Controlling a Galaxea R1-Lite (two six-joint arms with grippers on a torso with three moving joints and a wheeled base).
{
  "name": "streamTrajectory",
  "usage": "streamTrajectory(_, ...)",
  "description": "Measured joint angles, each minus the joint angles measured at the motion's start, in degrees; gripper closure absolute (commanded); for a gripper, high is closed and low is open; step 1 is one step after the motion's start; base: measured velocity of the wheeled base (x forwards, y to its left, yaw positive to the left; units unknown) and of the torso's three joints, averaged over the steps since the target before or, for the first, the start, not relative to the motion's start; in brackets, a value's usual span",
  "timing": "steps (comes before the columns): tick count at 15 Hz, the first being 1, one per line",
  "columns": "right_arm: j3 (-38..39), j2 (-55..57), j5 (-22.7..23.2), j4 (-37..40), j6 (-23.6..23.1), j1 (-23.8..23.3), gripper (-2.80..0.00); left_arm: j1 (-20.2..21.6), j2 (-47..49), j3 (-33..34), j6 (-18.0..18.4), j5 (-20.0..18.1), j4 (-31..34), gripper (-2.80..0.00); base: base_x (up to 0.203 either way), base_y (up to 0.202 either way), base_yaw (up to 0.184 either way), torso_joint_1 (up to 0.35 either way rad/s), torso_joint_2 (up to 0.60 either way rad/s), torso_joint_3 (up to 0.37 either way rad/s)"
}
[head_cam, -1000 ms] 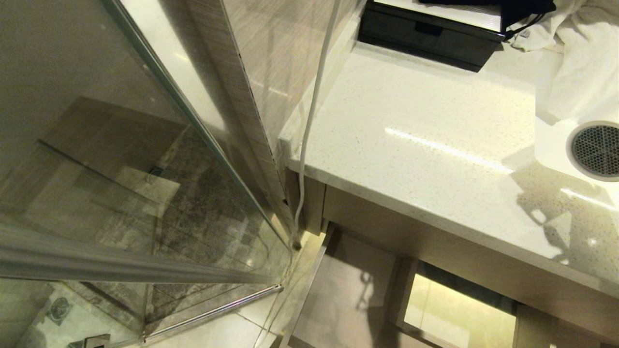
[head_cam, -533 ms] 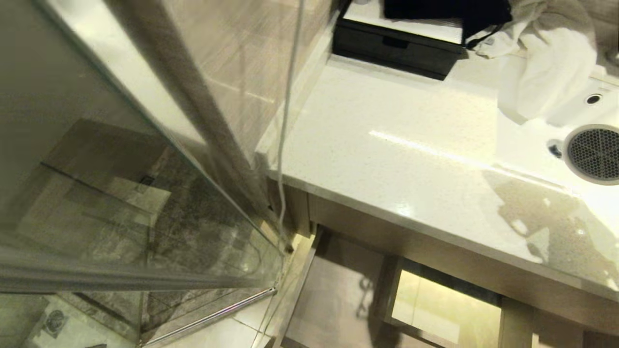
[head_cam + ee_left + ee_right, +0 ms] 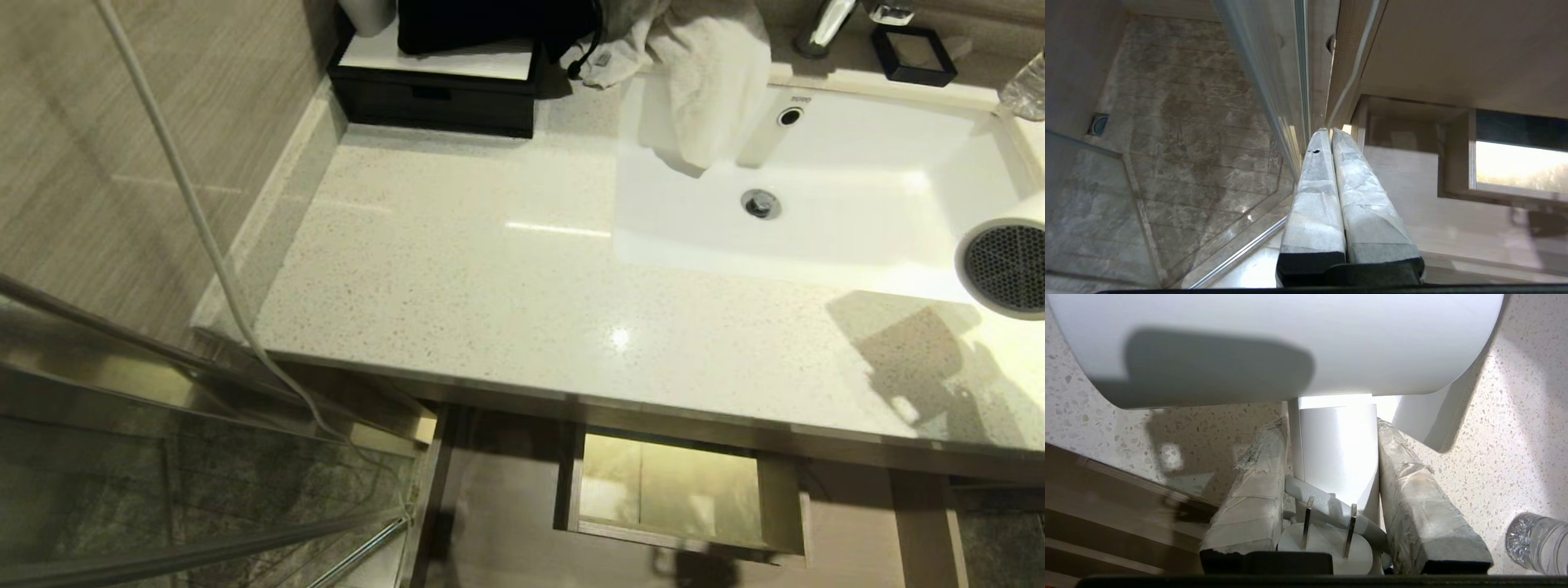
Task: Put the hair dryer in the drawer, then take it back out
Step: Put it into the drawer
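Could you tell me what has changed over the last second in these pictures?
Mostly the head camera moved: the view swung off the glass shower panel toward the countertop and sink. The hair dryer stays at the right edge, its handle clamped in the right gripper. The drawer remains open; the left gripper stays shut.

Only the grille end of the hair dryer (image 3: 1008,265) is seen at the head view's right edge; the drawer (image 3: 682,490) is open in plain view below the counter's front edge.
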Motion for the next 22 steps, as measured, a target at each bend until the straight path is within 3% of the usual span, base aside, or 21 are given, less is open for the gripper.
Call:
streamTrajectory(19, 0.39, -0.09, -0.33, 0.20, 0.45, -0.09, 0.00, 0.00, 0.00, 0.00, 0.00, 0.00, 0.00, 0.00, 0.000, 0.000, 0.000, 0.000, 0.00, 0.000)
streamTrajectory(22, 0.45, -0.17, -0.28, -0.06, 0.45, -0.09, 0.00, 0.00, 0.00, 0.00, 0.01, 0.01, -0.02, 0.00, -0.004, 0.016, -0.106, 0.003, 0.00, -0.001)
